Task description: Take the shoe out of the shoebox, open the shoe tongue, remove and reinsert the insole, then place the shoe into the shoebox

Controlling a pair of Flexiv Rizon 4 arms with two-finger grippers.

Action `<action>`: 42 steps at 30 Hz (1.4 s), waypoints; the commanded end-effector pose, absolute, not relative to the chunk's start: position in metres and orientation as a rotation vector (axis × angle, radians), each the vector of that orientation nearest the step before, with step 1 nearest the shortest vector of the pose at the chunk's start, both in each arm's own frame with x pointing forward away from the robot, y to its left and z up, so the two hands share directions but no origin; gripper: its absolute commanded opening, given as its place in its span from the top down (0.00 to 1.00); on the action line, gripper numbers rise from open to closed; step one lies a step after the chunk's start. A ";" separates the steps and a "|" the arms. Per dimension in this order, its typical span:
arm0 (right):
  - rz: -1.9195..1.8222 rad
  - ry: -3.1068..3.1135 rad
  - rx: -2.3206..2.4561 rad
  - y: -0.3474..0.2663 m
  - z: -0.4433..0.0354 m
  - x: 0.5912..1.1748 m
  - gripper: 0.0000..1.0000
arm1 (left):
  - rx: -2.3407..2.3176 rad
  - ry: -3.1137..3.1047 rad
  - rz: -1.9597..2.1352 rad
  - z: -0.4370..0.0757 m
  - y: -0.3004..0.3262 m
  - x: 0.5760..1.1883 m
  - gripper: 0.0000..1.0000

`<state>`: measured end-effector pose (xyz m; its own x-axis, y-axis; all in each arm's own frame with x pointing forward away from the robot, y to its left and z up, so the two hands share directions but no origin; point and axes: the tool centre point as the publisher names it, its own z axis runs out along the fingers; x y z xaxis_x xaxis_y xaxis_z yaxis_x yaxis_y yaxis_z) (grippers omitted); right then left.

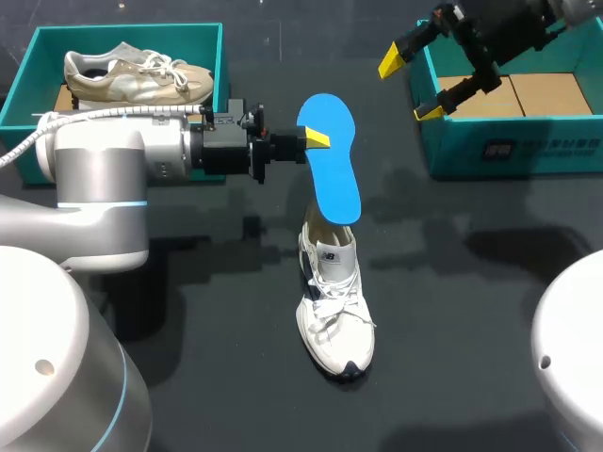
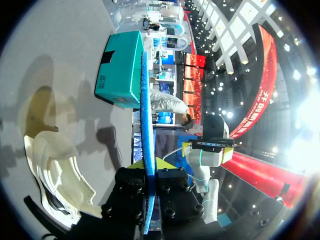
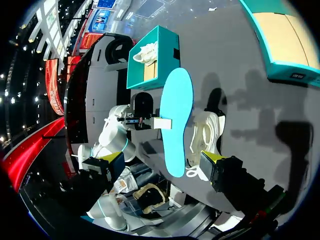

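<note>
1. In the head view, the heel of the white shoe (image 1: 335, 311) is covered by the blue insole (image 1: 332, 160). One finger of the left gripper (image 1: 317, 139) is hidden behind that insole.
2. The right shoebox (image 1: 509, 149) is cut off at the head view's edge and partly screened by the right arm (image 1: 509, 28).
3. In the left wrist view, the insole (image 2: 145, 125) is seen edge-on only, and the shoe (image 2: 60, 170) is partly covered by the gripper's body.

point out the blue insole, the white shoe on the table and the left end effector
blue insole (image 1: 334, 174): head view, middle of its flat face
white shoe (image 1: 332, 303): head view, on the laces
left end effector (image 2: 150, 165): left wrist view, between the yellow tips, shut on the insole's edge
</note>
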<state>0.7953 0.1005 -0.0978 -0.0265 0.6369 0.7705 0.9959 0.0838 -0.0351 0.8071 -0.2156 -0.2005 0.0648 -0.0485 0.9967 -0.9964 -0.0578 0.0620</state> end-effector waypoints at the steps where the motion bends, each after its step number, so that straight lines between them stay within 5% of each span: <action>1: -0.492 -1.949 -1.858 0.110 -0.085 0.783 0.00 | 1.317 -1.172 1.179 -0.201 -0.216 0.807 1.00; 42: -0.060 -2.217 -2.176 0.231 -0.072 0.760 0.00 | 1.317 -1.172 1.179 -0.201 -0.216 0.807 1.00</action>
<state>0.7597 0.2242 -0.0721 -0.0196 0.9886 0.1494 0.9998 0.0195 0.0023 0.8074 -0.2161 -0.2005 0.0650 -0.0480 0.9967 -0.9964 -0.0572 0.0622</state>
